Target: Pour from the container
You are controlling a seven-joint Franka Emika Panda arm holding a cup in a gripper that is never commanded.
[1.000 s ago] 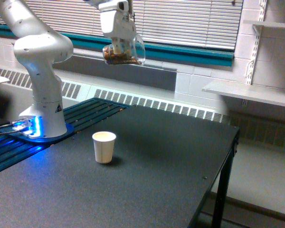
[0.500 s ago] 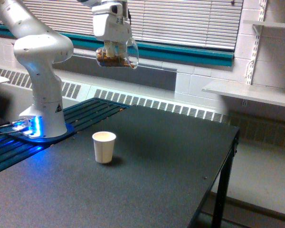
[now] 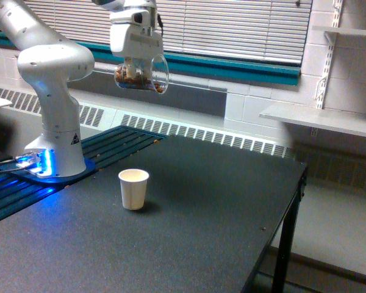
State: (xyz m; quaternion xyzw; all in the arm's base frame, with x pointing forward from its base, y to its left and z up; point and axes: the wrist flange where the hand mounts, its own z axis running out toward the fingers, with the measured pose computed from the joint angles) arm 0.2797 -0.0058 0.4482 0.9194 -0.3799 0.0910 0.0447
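Exterior view, from its left: the white arm base (image 3: 53, 116) stands on a blue-lit mount at the dark counter (image 3: 189, 232) edge. Just toward the view's right, high above the counter, the claw (image 3: 134, 64) is clamped on the clear container (image 3: 141, 75), held tipped on its side with its mouth toward the view's right; brown nut-like pieces lie along its lower wall. Below, an upright white paper cup (image 3: 133, 188) stands alone on the counter, contents not discernible. A wall shelf (image 3: 320, 119) sits at far right.

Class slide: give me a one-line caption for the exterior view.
Panda arm's gripper holds a clear cup of brown pieces tipped sideways, high above a white paper cup on the dark table.
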